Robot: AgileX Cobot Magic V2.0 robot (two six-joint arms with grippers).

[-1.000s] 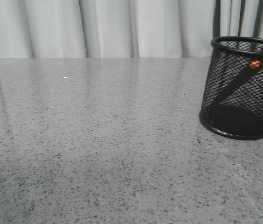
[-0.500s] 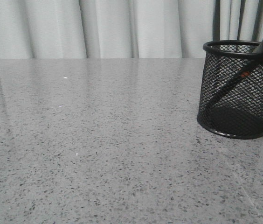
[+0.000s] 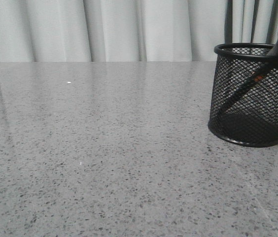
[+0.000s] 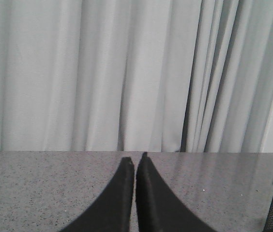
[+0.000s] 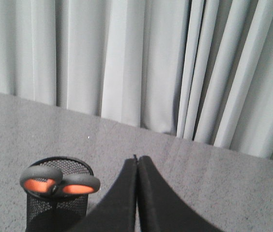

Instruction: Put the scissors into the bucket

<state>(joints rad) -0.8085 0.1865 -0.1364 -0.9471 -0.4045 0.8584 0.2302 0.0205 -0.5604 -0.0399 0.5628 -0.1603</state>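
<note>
Your left gripper (image 4: 135, 166) is closed, empty. At the desk's right edge, the scissors (image 5: 59, 183) stand slanted inside the mesh bucket (image 3: 251, 94), handles overhanging its rim. Your right gripper (image 5: 136, 164) is closed, empty. Risk: that overhang could tip the bucket if nudged.

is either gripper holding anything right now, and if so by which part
Nothing is held. The left gripper and right gripper are both shut on nothing. The scissors stand in the bucket, handles above the rim, leaning, apart from both grippers.
</note>
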